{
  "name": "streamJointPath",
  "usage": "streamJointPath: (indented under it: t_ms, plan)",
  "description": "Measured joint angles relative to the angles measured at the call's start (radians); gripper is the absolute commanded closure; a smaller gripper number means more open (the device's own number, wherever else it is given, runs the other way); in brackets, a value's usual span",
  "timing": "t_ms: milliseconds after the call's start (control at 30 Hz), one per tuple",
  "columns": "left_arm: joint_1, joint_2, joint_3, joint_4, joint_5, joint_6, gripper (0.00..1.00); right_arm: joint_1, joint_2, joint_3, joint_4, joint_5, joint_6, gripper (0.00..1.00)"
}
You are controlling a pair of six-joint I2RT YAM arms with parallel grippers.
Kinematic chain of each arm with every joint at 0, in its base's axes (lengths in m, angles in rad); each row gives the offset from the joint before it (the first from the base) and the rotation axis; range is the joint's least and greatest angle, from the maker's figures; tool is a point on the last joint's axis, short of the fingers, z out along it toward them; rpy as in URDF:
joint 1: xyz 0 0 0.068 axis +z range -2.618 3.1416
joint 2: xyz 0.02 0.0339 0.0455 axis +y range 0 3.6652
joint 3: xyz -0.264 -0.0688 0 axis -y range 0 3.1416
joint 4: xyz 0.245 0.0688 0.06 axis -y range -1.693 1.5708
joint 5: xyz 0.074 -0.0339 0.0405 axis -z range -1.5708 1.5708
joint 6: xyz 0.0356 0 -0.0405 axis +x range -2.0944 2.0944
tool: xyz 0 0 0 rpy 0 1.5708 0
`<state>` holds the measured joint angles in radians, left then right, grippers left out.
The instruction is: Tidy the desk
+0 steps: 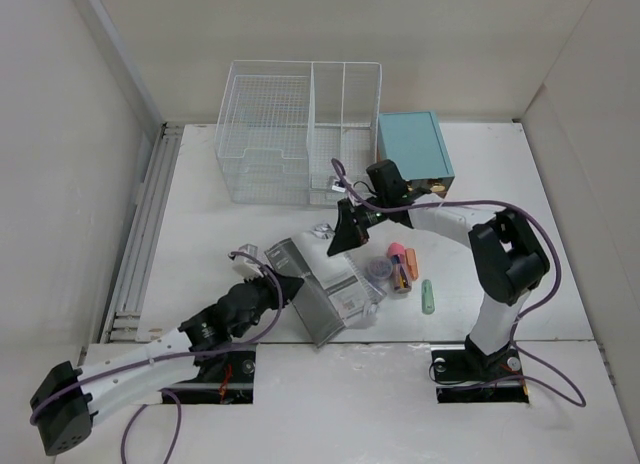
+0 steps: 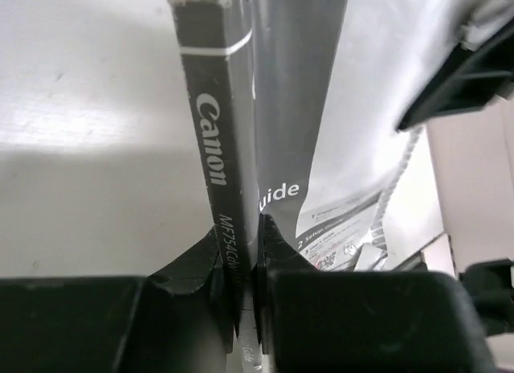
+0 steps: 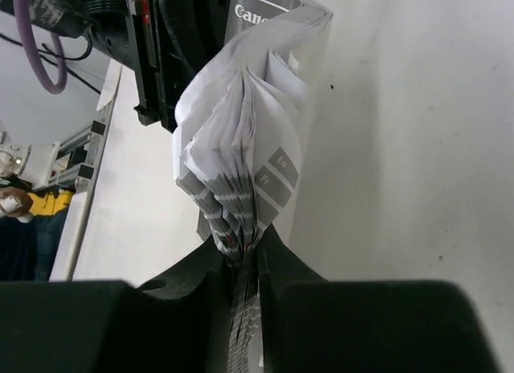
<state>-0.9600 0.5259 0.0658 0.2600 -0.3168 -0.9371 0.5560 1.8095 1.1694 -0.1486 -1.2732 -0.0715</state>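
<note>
My left tool [image 2: 241,264] is clenched on a booklet [image 2: 215,148], its fingers pressed on either side of the dark spine where "Canon" is printed in white, with a grey cover marked "uide" just beside it. From my right wrist camera, the right tool [image 3: 245,256] is also clamped shut, this one on the fanned white pages of the same booklet [image 3: 241,132], and the black body of the left arm's wrist sits just beyond the paper. From above, the left tool [image 1: 283,284] comes in from the near left and the right tool [image 1: 340,242] reaches down from the far right, so the booklet [image 1: 335,294] hangs spread open between them near the middle of the white surface [image 1: 220,254]. I cannot tell whether its lower edge touches the surface or floats just over it. Just to the right of the booklet lies a small cluster: a round purplish thing [image 1: 380,270], some orange and pink pieces [image 1: 405,259] too small to name, and a green marker [image 1: 428,296] a little apart on the near side. Farther back stands a white wire basket [image 1: 270,134], with a teal box [image 1: 413,146] just beside it on the right. The surface fills the space between the pale walls, and a grooved metal rail [image 1: 140,244] runs along its left edge, well apart from both tools.
</note>
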Motion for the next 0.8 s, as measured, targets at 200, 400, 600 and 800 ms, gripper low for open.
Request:
streamJointPath:
  t_ms: [200, 400, 600, 800]
  plan:
    - [0.001, -0.128, -0.023, 0.043, 0.080, 0.119, 1.00, -0.015, -0.003, 0.002, -0.021, -0.035, -0.021, 0.00]
    - [-0.005, -0.307, 0.045, -0.066, 0.160, 0.272, 1.00, -0.010, -0.026, 0.106, -0.212, 0.023, -0.182, 0.00]
    - [-0.005, -0.218, 0.230, -0.096, 0.237, 0.421, 1.00, -0.014, -0.152, 0.093, -0.207, 0.134, -0.186, 0.00]
    - [-0.004, -0.090, 0.298, -0.039, 0.343, 0.496, 1.00, -0.042, -0.320, 0.059, -0.132, 0.193, -0.144, 0.00]
